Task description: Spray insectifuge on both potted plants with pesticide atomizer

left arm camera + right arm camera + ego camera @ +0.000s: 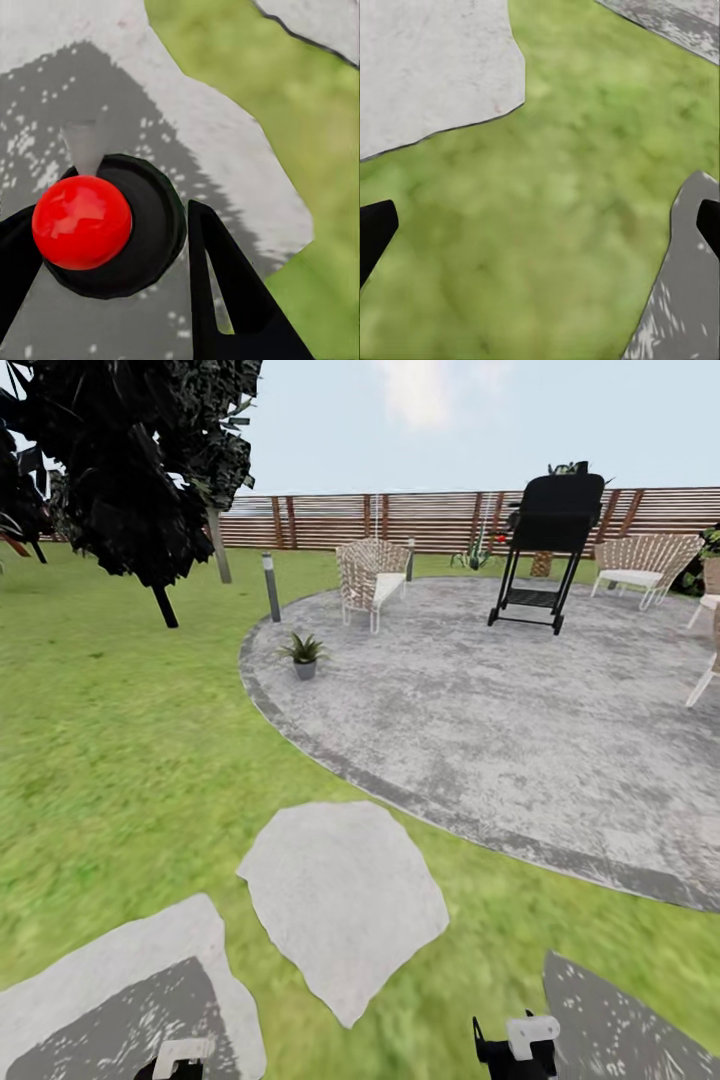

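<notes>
Seen end-on in the left wrist view, the pesticide atomizer (146,225) is a dark round body with a red ball on top and a whitish spout. My left gripper (112,217) is shut on it, one black finger on each side, over a grey stepping stone (225,135). A whitish part of the left gripper (182,1057) peeks in at the head view's lower edge. One potted plant (304,653) stands on the patio's near-left rim, several metres ahead. Another small spiky plant (472,555) sits far back by the fence. My right gripper (540,232) hangs open over grass and is also low in the head view (515,1050).
Stepping stones (345,895) cross the lawn toward the round grey patio (520,730). A black grill (548,550) and wicker chairs (372,578) stand on the patio. A grey bollard lamp (270,586) and dark trees (140,470) are at left, with a slatted fence (440,520) behind.
</notes>
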